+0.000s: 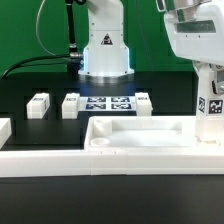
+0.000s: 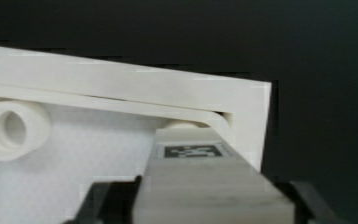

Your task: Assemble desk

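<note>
The desk top (image 1: 130, 137) is a wide white tray with a raised rim, lying near the table's front. My gripper (image 1: 207, 72) is at the exterior view's right, shut on a square white leg (image 1: 211, 108) with a black-and-white tag, held upright. The leg's lower end is at the tray's right corner. In the wrist view the leg (image 2: 202, 175) fills the space between my dark fingers (image 2: 105, 205), and its far end covers a corner socket of the desk top (image 2: 105, 100). Whether it sits in the socket I cannot tell. Another round socket (image 2: 12, 130) shows in the neighbouring corner.
Three loose white legs (image 1: 38, 105) (image 1: 72, 103) (image 1: 143, 101) lie behind the tray, around the marker board (image 1: 108, 104). The robot's base (image 1: 106, 50) stands at the back. A long white rail (image 1: 90, 166) runs along the front, and another white piece (image 1: 4, 128) lies at the left edge.
</note>
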`<state>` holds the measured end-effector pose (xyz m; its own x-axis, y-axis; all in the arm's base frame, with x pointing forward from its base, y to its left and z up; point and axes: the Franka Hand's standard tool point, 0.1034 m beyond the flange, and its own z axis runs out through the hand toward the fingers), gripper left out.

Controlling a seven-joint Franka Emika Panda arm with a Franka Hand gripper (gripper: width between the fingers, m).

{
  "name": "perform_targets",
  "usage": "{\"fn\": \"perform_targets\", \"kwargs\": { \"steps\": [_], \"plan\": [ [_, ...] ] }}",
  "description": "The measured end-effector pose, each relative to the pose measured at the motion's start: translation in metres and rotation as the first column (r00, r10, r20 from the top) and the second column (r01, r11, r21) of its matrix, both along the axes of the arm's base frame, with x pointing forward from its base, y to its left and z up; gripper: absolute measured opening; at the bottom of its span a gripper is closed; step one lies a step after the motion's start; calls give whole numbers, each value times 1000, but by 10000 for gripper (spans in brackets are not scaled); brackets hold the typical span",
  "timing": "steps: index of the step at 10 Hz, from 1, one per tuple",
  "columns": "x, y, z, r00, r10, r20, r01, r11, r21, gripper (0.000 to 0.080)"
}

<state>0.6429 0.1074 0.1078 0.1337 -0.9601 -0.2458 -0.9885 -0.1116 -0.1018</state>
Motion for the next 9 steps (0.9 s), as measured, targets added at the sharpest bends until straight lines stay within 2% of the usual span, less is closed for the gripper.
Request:
{"fn": "perform_targets", "kwargs": {
  "steps": [1, 2, 3, 4, 6, 7, 8, 9],
  "plan": [
    [0, 0, 0, 1000, 14, 3, -14, 1000, -3, 475],
    [0, -3, 0, 966, 254, 56, -252, 967, -40, 589],
    [-3, -2, -1, 900, 428, 77, -425, 903, -60, 589],
    [-4, -1, -2, 842, 531, 97, -525, 847, -79, 638],
    [-3, -2, -2, 755, 645, 121, -636, 764, -107, 648],
    [-4, -3, -1, 665, 737, 121, -723, 676, -143, 648],
    [-3, -3, 2, 477, 874, 87, -847, 484, -218, 649],
    [-2, -3, 4, 298, 952, 67, -916, 305, -260, 649]
  ]
}}
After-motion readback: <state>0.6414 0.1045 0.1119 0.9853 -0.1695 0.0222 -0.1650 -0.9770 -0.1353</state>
